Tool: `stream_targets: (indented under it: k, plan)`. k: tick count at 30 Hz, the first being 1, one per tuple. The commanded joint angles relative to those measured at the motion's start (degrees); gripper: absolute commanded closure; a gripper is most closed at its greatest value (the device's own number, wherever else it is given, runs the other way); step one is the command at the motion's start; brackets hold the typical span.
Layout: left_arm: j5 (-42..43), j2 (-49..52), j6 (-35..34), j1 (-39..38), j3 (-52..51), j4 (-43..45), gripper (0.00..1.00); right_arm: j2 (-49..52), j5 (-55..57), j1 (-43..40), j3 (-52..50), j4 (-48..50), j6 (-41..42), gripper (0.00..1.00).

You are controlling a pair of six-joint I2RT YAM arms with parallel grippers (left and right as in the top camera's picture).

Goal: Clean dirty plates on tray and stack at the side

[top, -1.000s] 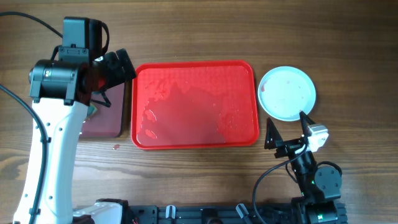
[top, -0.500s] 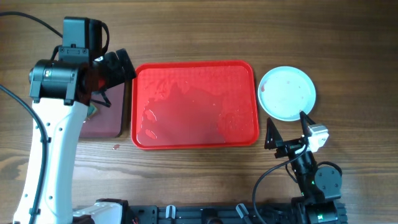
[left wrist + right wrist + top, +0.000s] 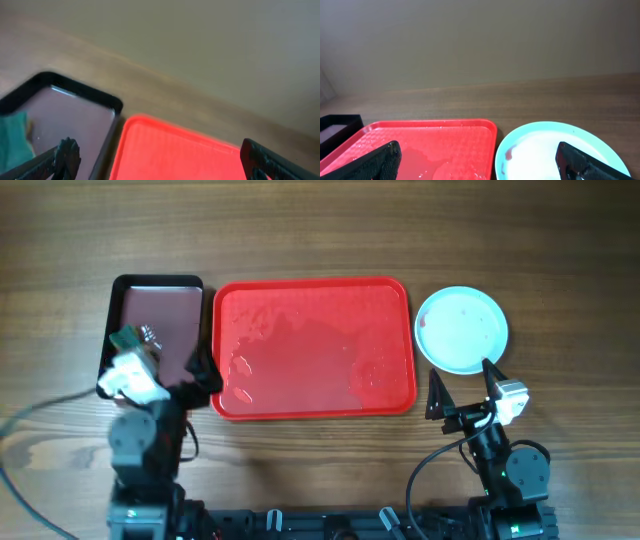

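Right gripper (image 3: 479,159), jaws wide apart and empty, sits at 6 o'clock of the round light-blue-rimmed plate (image 3: 462,330), itself at 3 o'clock of the bright red rectangular plastic tray (image 3: 312,350). Left gripper (image 3: 157,156) likewise apart. Tray holds no plates, only wet smears. I judge stacking done; next move only parks the arms.

1 red tray (image 3: 330,320), 1 maroon tray (image 3: 172,315), 1 plate (image 3: 461,330).
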Motion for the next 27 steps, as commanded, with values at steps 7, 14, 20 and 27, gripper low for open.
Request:
stream_targets:
  k: [7, 14, 20, 27]
  plan:
    - [3.8, -22.9, 9.4, 1.4, -16.1, -2.4, 0.0, -0.5, -0.5, -0.2, 0.0, 0.2, 0.4, 0.0]
    - [3.6, -23.6, 8.9, 1.8, -16.1, -2.3, 0.0, -0.5, -0.5, -0.2, 0.0, 0.2, 0.4, 0.0]
    - [3.6, -23.6, 8.9, 1.8, -16.1, -2.3, 0.0, -0.5, -0.5, -0.2, 0.0, 0.2, 0.4, 0.0]
    - [3.6, -23.6, 8.9, 1.8, -16.1, -2.3, 0.0, -0.5, -0.5, -0.2, 0.0, 0.2, 0.4, 0.0]
